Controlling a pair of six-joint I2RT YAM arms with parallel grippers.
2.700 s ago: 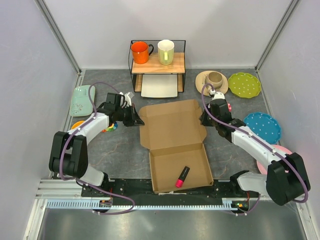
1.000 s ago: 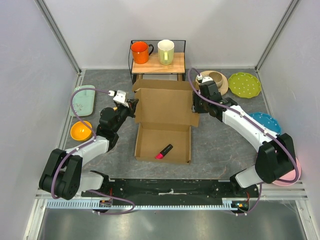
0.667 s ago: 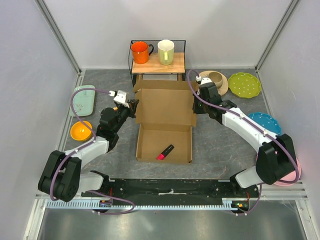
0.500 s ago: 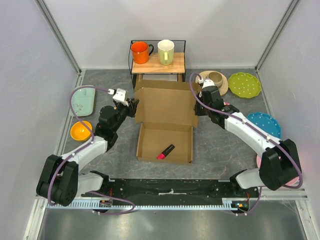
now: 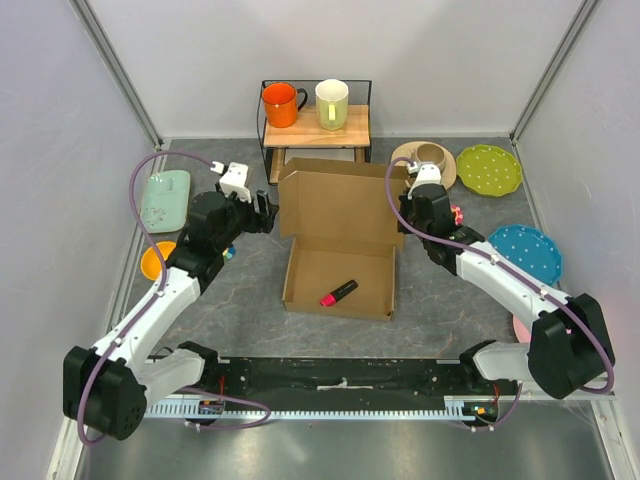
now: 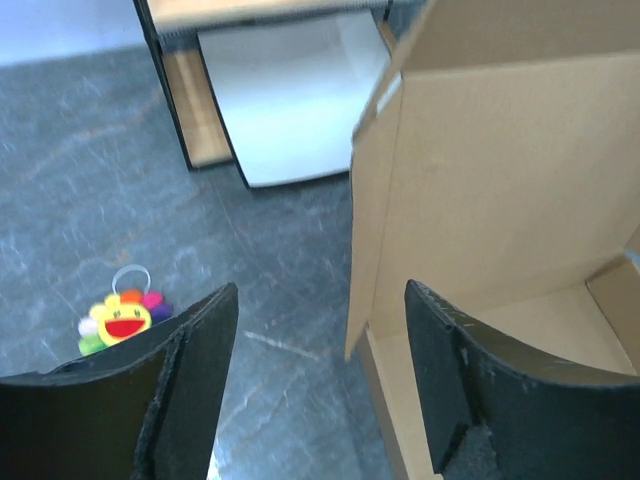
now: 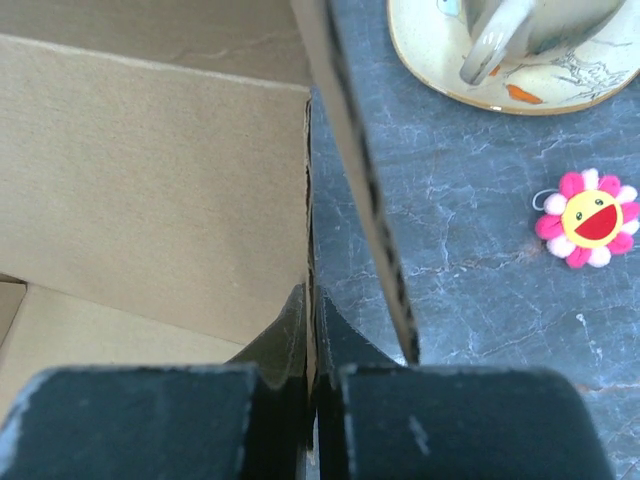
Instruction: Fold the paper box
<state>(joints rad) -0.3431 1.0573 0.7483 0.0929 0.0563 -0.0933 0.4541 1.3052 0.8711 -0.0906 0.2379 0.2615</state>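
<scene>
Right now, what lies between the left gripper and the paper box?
Only bare grey table. In the left wrist view the open left gripper faces the paper box, whose side flap stands just ahead of the gap, with nothing else between.

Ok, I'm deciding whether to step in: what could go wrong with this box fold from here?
1. Only the right hand pinches the brown corrugated cardboard box, at its upright lid's side edge. The left hand is open at the other edge, so the lid may twist or flop.
2. The pink marker pen lies loose in the box's base and could jam under the closing lid.
</scene>
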